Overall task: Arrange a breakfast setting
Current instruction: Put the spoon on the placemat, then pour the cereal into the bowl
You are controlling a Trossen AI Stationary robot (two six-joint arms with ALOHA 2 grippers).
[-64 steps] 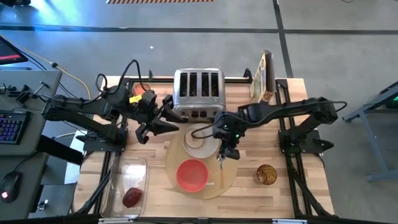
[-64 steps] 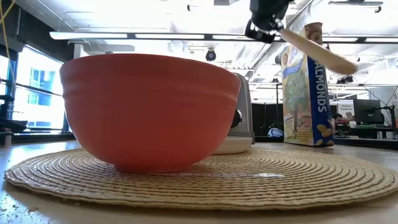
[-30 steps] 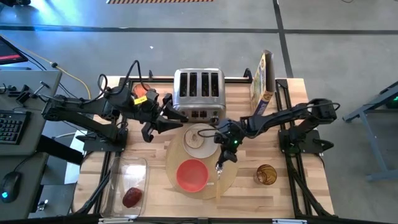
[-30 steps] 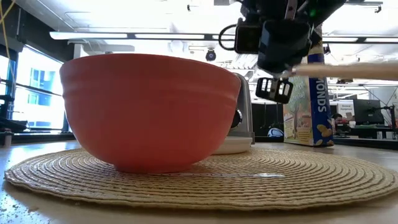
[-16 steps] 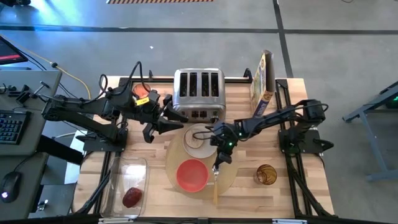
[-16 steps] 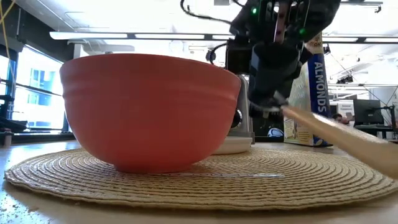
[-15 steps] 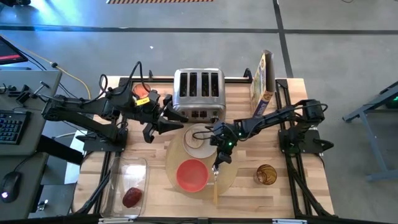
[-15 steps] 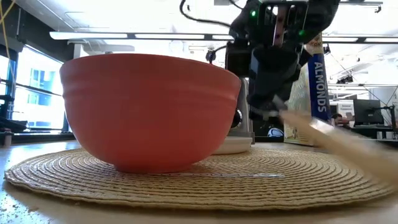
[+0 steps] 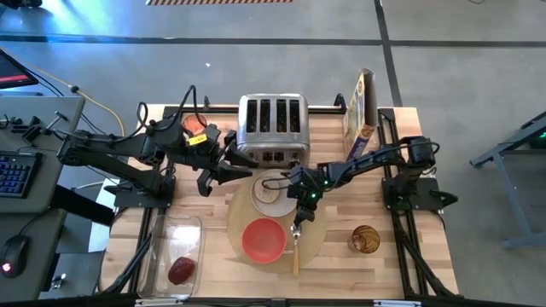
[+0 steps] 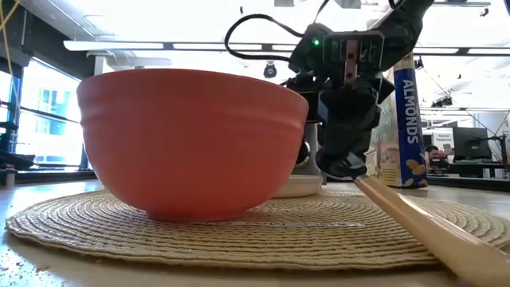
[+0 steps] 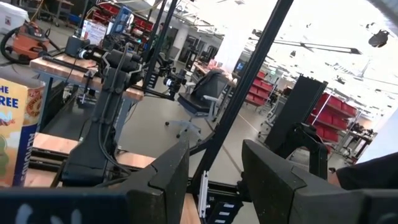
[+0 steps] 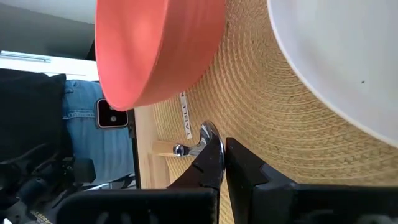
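A round tan placemat (image 9: 320, 243) carries a red bowl (image 9: 264, 239) at its near side and a small white plate (image 9: 277, 183) at its far side, with a round toast slice (image 9: 265, 195) on the plate. My right gripper (image 9: 297, 223) is low over the mat, just right of the bowl, shut on the wooden-handled spoon (image 9: 296, 254). The dark red fruit (image 9: 181, 269) lies in a clear tub at the near left. My left gripper (image 9: 242, 168) hangs open and empty by the toaster's left front corner. My right gripper pinches the spoon's metal part (image 12: 200, 139) between its two fingers, near where the wooden handle (image 10: 422, 223) begins; the spoon's bowl shows just below the fingers. They slant down from the far right. The handle runs toward the near edge, sloping down; whether its end rests there, I cannot tell.
A silver four-slot toaster (image 9: 273, 128) stands behind the mat. An almond carton (image 9: 361, 107) is at the far right and an amber glass (image 9: 365, 240) at the near right. The clear tub (image 9: 171, 247) fills the near left corner.
My right gripper has sunk toward the placemat beside the bowl, still shut on the spoon. The spoon's handle, already sloping down a second ago, has come lower and now points toward the near edge, low over the mat.
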